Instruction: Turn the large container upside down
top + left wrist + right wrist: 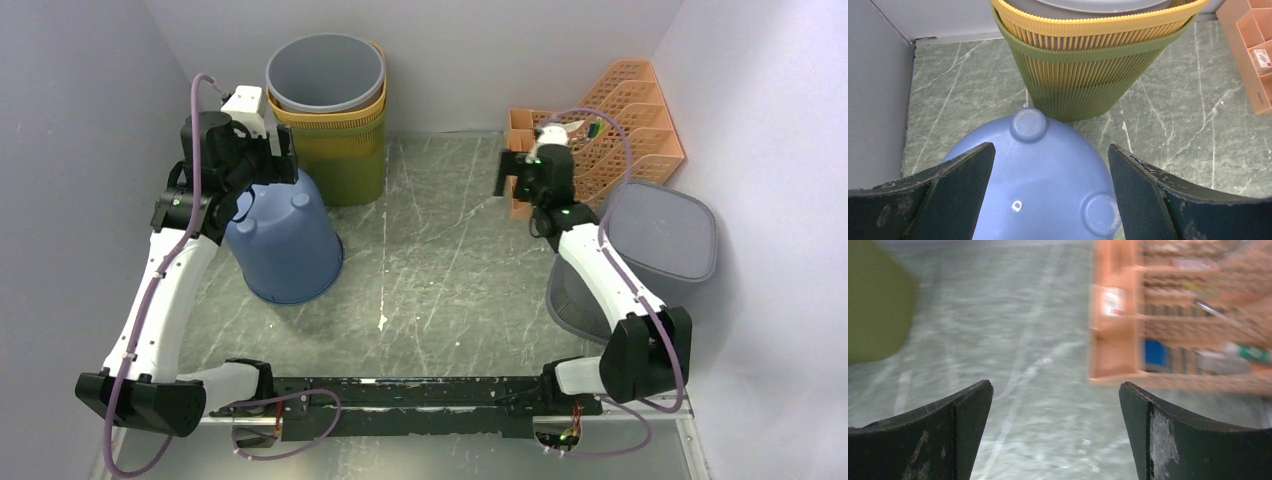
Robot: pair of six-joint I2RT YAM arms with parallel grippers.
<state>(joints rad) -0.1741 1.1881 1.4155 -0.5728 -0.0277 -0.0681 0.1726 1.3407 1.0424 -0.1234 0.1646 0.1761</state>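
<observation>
The large container (290,245) is a blue plastic bucket on the left of the table, standing mouth down with its footed bottom facing up. In the left wrist view its blue bottom (1043,185), with round feet, fills the space below the fingers. My left gripper (278,165) (1050,147) hovers open just above that bottom, holding nothing. My right gripper (508,177) (1055,385) is open and empty over bare table near the orange organiser, far from the bucket.
Nested grey, yellow and green ribbed bins (330,100) (1088,65) stand right behind the bucket. An orange desk organiser (620,120) (1178,315) sits at the back right. A grey mesh basket stands upside down by the right arm. Walls close in on three sides.
</observation>
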